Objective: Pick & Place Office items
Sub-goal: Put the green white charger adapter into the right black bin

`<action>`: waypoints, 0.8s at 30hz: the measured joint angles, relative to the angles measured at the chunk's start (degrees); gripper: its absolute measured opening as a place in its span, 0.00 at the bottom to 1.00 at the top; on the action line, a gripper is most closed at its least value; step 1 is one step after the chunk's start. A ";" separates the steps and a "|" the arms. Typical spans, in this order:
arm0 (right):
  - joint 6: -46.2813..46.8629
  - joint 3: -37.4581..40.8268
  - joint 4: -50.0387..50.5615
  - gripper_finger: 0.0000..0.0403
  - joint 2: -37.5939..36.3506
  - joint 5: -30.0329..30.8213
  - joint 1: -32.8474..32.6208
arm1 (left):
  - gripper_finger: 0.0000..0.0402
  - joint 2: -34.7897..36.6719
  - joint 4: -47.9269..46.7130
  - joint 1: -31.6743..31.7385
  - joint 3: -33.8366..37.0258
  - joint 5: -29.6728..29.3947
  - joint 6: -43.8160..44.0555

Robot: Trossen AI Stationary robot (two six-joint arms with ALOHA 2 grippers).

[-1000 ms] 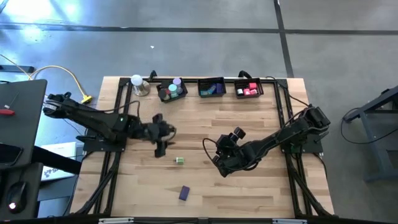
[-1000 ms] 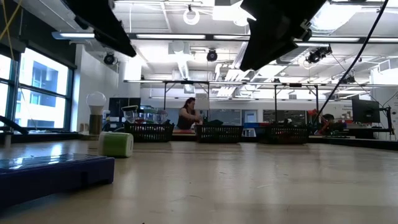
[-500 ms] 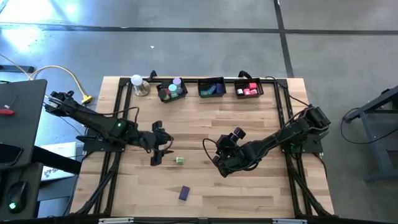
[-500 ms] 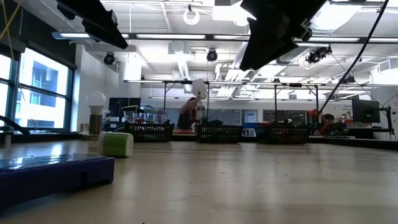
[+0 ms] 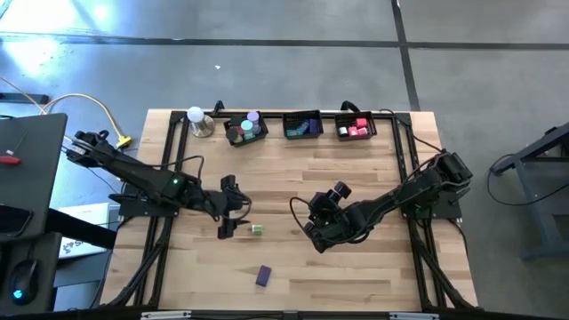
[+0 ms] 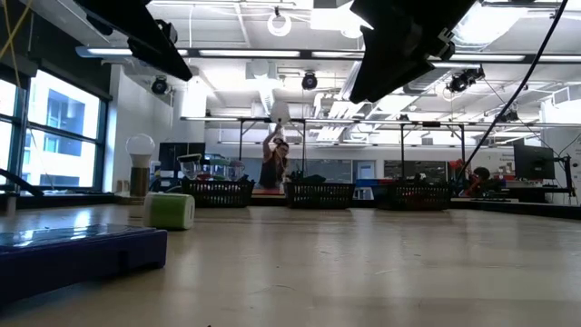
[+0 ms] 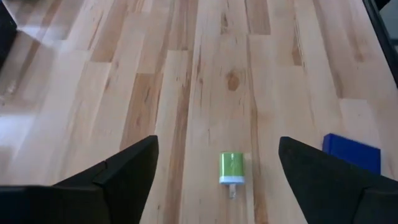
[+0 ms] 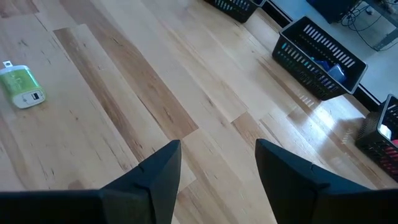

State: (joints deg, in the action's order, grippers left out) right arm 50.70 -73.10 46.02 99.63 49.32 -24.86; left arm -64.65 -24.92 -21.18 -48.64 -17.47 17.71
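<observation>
Green, rounded plastic charger block [image 7: 232,168] lies mid-table, between the front and back edges. Left gripper [image 7: 214,180] hovers just short of it, fingers open, empty. A skewed descent risks nudging it. Right gripper [image 8: 217,171] waits nearby, fingers apart, empty.

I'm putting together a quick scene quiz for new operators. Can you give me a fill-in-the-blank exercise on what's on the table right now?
1. The left pincer hangs open above a small ____ item lying on the table.
2. Nearer the table's front edge lies a ____ block.
3. Along the far edge stand ____ black baskets.
4. The right pincer holds ____.

Missing words: green; purple; three; nothing
</observation>
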 joint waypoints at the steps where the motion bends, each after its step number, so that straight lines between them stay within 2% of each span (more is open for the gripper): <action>1: 0.00 0.00 0.00 0.49 0.00 0.00 0.00 | 0.81 -0.61 0.44 -0.01 0.00 0.00 0.74; 5: 0.00 0.00 -0.17 0.49 0.00 0.00 0.00 | 0.81 -3.77 1.93 0.01 0.00 -0.04 1.59; 15: 0.00 0.00 -0.44 0.49 0.00 0.00 0.00 | 0.82 -12.75 3.39 -1.32 0.02 0.92 -6.89; 19: 0.01 0.00 -0.44 0.49 0.00 -0.02 0.02 | 0.82 -14.37 4.95 -2.67 0.02 3.77 -7.21; 24: 0.00 0.00 -0.42 0.49 0.00 0.00 0.02 | 0.82 -16.98 5.35 -4.56 0.02 3.82 -6.95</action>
State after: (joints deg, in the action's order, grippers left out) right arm 50.70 -73.10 45.60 99.63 49.32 -24.84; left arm -81.63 -19.58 -25.73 -48.62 -13.65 10.76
